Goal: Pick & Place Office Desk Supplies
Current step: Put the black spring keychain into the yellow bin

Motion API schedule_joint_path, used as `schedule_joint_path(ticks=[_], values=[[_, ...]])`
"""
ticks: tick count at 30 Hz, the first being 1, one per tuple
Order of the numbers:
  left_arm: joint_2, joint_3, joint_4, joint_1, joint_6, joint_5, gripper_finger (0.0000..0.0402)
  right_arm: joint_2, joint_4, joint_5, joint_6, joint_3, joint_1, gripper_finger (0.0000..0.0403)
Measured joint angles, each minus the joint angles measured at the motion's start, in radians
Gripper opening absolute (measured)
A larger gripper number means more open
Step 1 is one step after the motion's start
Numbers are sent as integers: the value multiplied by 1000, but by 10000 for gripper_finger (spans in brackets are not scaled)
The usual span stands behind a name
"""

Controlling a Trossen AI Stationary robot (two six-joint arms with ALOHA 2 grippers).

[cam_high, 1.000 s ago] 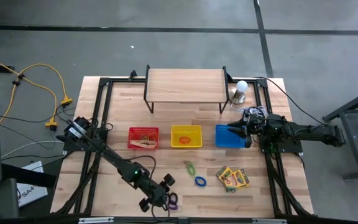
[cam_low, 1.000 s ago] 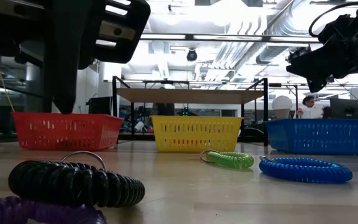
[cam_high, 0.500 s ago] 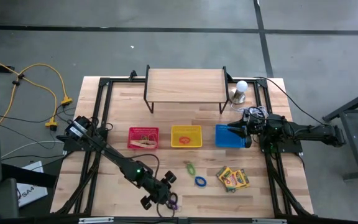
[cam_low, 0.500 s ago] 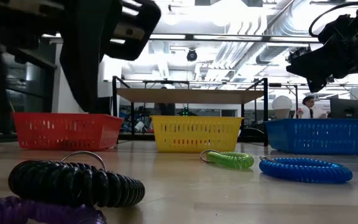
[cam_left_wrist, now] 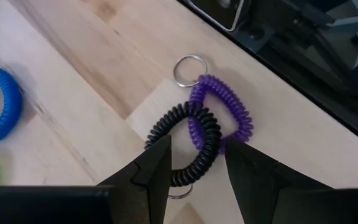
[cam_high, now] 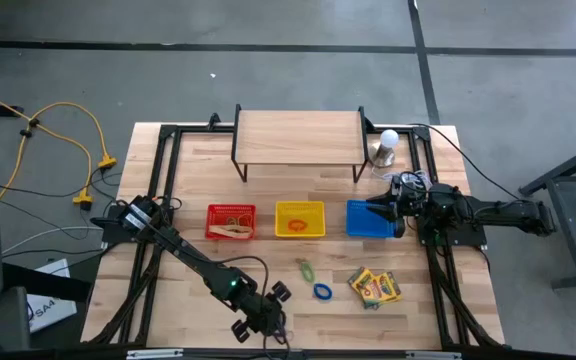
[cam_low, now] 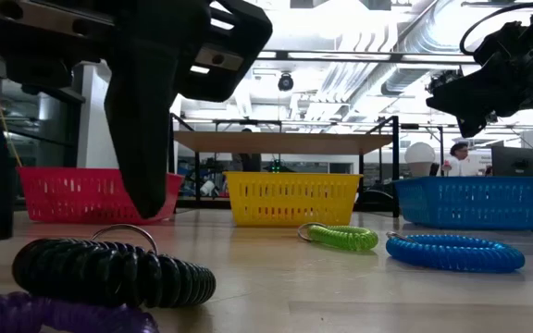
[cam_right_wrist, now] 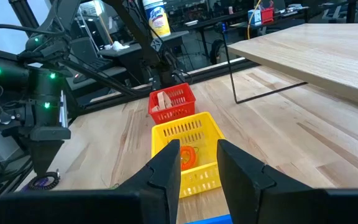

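Note:
Near the table's front edge lie a black coil ring (cam_left_wrist: 191, 146) and a purple coil ring (cam_left_wrist: 225, 109), overlapping, each with a metal key ring. My left gripper (cam_left_wrist: 197, 149) hangs open just above them, pointing steeply down, its fingers on either side of the black coil's far arc. In the low view its fingertips stand clear above the black coil (cam_low: 109, 273). A green coil (cam_high: 306, 269), a blue coil (cam_high: 322, 291) and crayon boxes (cam_high: 374, 287) lie flat on the table farther right. My right gripper (cam_right_wrist: 197, 162) waits level over the blue basket (cam_high: 366, 219), open and empty.
A red basket (cam_high: 231, 221), a yellow basket (cam_high: 299, 219) and the blue one stand in a row mid-table. Behind them is a wooden riser shelf (cam_high: 298, 135), with a white bulb (cam_high: 388, 142) at its right. The table's front edge is close beside the left gripper.
My left gripper has moved toward the table's near edge and a little to the right, tipping more steeply down, and now stands over the black and purple coils. Its fingers have stayed open. The coils have not moved.

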Motion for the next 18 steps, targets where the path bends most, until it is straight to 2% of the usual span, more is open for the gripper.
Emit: schedule_joint_path(ticks=[18], values=[[39, 1, -16, -8, -42, 1, 143, 0, 0, 0, 0, 0, 0, 94]])
